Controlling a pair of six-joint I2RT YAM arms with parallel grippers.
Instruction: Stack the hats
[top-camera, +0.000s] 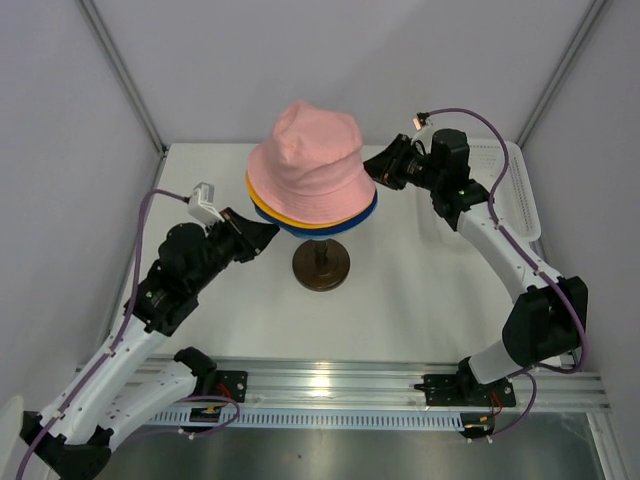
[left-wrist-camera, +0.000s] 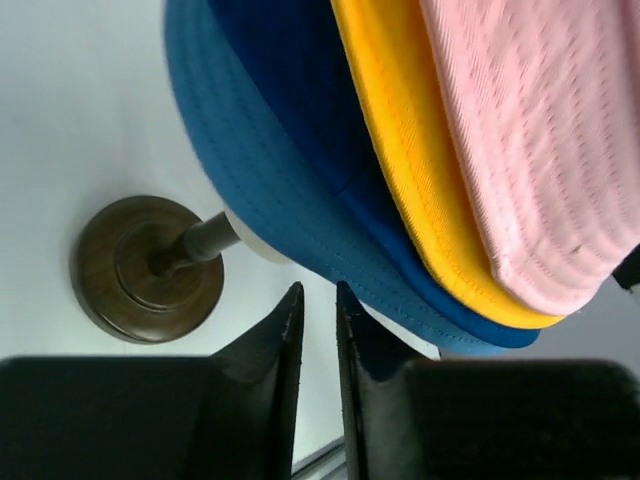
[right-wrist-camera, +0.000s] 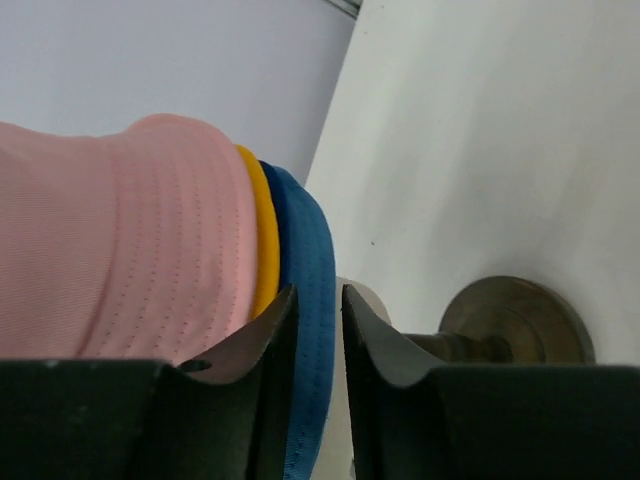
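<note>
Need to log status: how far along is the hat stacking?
Done: four hats nested on the stand, pink hat on top, then yellow hat, navy hat, blue hat lowest. In hand: the left gripper sits beside the brims, jaws slightly apart, empty; the right gripper straddles the blue brim, grip unclear. Left: probably just freeing the brim and pulling both arms back.

A dark round wooden base (top-camera: 321, 268) with its post stands mid-frame on the white table (top-camera: 420, 300); a white mesh basket (top-camera: 526, 196) lies at upper right, an aluminium rail (top-camera: 380, 384) along the bottom.
</note>
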